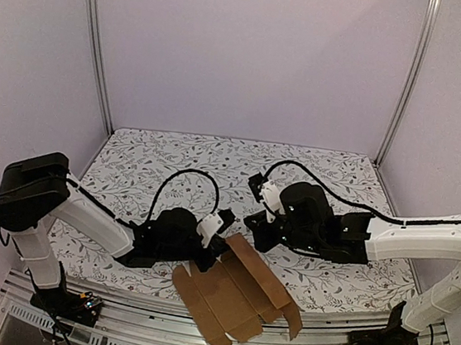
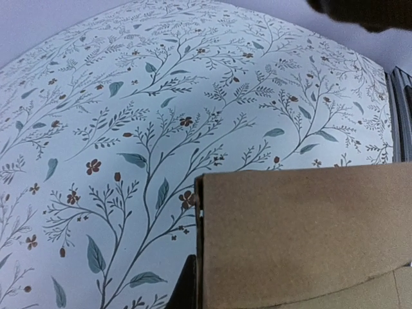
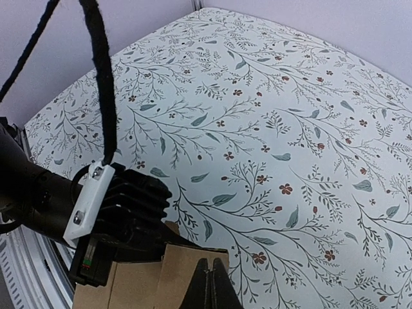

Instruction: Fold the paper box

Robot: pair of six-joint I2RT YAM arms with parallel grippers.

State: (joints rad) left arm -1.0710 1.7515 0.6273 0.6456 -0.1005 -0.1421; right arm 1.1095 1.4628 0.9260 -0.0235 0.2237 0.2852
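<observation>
1. The left gripper (image 1: pixel 218 246) is pressed almost fully together at the far left corner of the paper box (image 1: pixel 229 293). In the left wrist view one dark finger (image 2: pixel 189 284) lies against the edge of a brown panel, and the panel hides the other finger, so the gripper is pinching that flap.
2. The right gripper (image 1: pixel 257 232) is pressed fully together. In the right wrist view its two fingers (image 3: pixel 201 293) meet along a thin seam in front of the upper edge of a cardboard panel. I cannot tell whether any cardboard is caught between them.
3. The paper box lies near the front edge of the table (image 1: pixel 148 163), between the two arm bases. It is mostly opened out, with several long panels side by side and short flaps at the ends. The far right panel and a flap at the near right end stand tilted upward.
4. The cardboard is plain brown on every face that shows.
5. The table is covered with a pale sheet printed with leafy twigs and small red-brown flowers.
6. Count: one paper box, two arms and two grippers. A black cable (image 3: pixel 103 84) loops over each arm. Two metal uprights (image 1: pixel 95 41) stand at the back corners.
</observation>
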